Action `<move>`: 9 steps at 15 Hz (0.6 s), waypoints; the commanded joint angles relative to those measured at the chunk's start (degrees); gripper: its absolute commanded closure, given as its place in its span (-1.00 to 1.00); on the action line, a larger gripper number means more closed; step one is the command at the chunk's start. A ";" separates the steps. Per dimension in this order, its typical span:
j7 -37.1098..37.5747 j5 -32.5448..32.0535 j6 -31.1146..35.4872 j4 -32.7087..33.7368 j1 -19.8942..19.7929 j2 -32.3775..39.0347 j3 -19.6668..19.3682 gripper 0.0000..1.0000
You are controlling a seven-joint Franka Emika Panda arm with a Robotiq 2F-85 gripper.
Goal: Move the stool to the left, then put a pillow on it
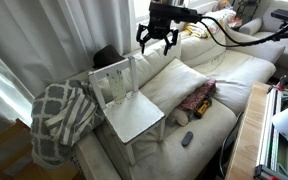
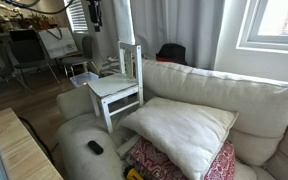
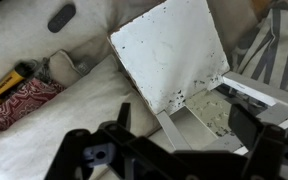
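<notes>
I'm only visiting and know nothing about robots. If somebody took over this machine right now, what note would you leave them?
Gripper: jaws open, empty, hovering above the stool's upright side panel.
Stool: on the sofa, not gripped, with the lattice blanket on one side and the pillow on the other.
Cream pillow: lies on the sofa beside the stool, next to the red patterned pillow.
Done: nothing that shows; the stool top is bare.
Left: grasp the stool, shift it left, then put the cream pillow on it.

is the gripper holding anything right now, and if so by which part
Nothing is held. The gripper hangs open above the stool, its fingers apart with nothing between them.
</notes>
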 commanded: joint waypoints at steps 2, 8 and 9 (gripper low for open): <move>0.28 0.09 -0.17 0.42 2.00 0.34 -2.03 -1.00; 5.99 7.98 11.16 6.74 4.03 11.22 -2.18 -1.00; 6.87 8.75 14.30 7.96 4.59 13.33 -2.32 -1.00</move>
